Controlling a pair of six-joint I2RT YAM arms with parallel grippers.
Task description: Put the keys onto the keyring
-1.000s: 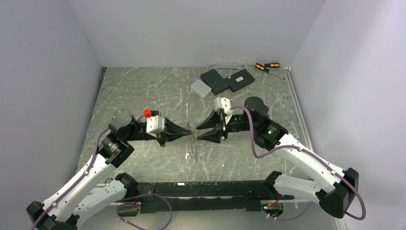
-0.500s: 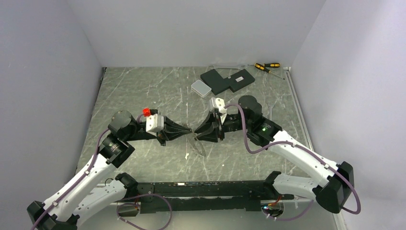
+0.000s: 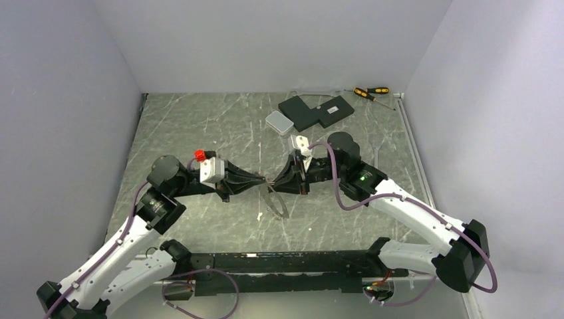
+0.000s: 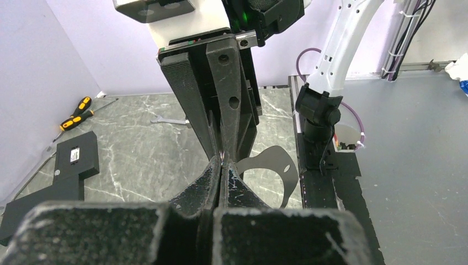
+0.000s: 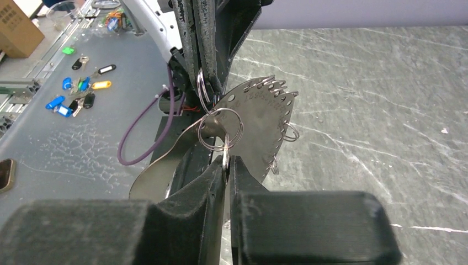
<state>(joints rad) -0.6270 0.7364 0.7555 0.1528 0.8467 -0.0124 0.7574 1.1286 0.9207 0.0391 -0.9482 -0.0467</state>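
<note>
My two grippers meet tip to tip over the middle of the table. The left gripper (image 3: 264, 182) is shut on the keyring (image 5: 202, 91), a thin silvery wire loop that hangs from its fingers (image 5: 201, 38). The right gripper (image 5: 226, 163) is shut on a small flat silvery key (image 5: 225, 152). The key hangs on a round wire ring (image 5: 221, 130) linked to the loop. A flat silvery fan-shaped plate (image 5: 259, 113), with small rings along its holed edge, hangs behind them. In the left wrist view my left gripper (image 4: 222, 163) is shut, right against the right fingers (image 4: 227, 83).
A small white rounded box (image 3: 279, 122), a black flat block (image 3: 318, 111) and two yellow-handled screwdrivers (image 3: 370, 92) lie at the back. A thin wrench (image 4: 168, 121) lies on the marble table. Purple walls close in the left, back and right.
My right gripper has stayed at the left gripper's tips and closed from wide open to shut. The hanging metal piece has swung slightly right. The left gripper has barely moved.
</note>
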